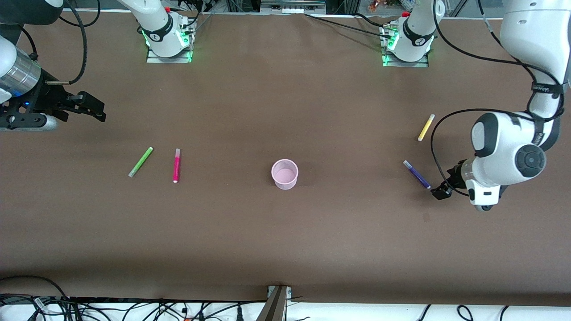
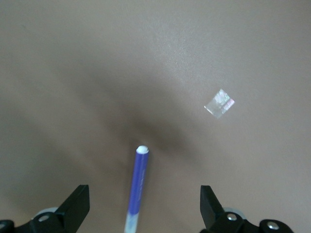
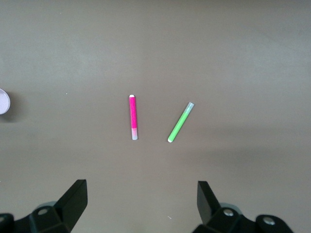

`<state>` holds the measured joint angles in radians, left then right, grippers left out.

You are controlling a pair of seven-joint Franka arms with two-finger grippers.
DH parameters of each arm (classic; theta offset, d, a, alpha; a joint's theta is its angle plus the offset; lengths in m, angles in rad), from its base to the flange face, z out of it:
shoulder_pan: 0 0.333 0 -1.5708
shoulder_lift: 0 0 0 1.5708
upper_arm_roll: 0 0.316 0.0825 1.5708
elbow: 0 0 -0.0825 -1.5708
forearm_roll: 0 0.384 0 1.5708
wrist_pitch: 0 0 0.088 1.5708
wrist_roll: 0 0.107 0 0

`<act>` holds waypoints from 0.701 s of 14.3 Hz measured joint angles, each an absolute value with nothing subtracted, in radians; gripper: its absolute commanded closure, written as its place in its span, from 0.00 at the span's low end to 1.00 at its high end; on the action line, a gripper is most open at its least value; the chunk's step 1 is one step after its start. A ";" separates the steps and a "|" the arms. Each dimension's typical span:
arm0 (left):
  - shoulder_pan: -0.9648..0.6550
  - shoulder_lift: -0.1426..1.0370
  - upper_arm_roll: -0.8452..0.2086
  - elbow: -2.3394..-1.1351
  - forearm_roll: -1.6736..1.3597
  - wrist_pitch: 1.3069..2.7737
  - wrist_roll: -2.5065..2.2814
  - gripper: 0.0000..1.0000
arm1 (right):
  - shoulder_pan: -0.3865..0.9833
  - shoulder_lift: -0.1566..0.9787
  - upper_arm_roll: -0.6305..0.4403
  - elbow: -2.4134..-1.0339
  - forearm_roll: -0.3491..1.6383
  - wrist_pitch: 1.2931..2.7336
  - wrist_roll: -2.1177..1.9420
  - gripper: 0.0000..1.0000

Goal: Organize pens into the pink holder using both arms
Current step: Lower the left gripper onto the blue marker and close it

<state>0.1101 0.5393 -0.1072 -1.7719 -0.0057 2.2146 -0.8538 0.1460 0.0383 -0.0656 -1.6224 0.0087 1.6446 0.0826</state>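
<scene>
The pink holder [image 1: 284,174] stands upright mid-table and shows at the edge of the right wrist view [image 3: 3,101]. The light green pen [image 1: 140,162] and the magenta pen [image 1: 176,165] lie toward the right arm's end, both in the right wrist view [image 3: 180,122] [image 3: 132,117]. The yellow pen [image 1: 426,127] and the dark purple pen [image 1: 416,174] lie toward the left arm's end. My left gripper [image 1: 439,191] is open, low over the purple pen's end; the pen [image 2: 137,187] lies on the table below its fingers [image 2: 77,204]. My right gripper [image 1: 91,110] is open and empty over bare table.
A small scrap of clear tape [image 2: 219,103] lies on the brown table close to the purple pen. The arm bases [image 1: 168,40] [image 1: 407,44] stand along the table's edge farthest from the camera. Cables [image 1: 134,307] lie below the nearest edge.
</scene>
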 measured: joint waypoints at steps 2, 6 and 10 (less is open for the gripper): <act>0.098 0.586 -0.107 -1.779 -0.004 2.278 -0.874 0.00 | 0.146 0.038 -0.066 -1.622 0.009 1.645 0.083 0.00; 0.089 0.635 -0.107 -1.779 0.004 2.311 -0.879 0.10 | 0.146 0.038 -0.066 -1.616 0.009 1.646 0.083 0.00; 0.091 0.636 -0.103 -1.783 0.036 2.311 -0.881 0.11 | 0.146 0.038 -0.065 -1.610 0.009 1.646 0.080 0.00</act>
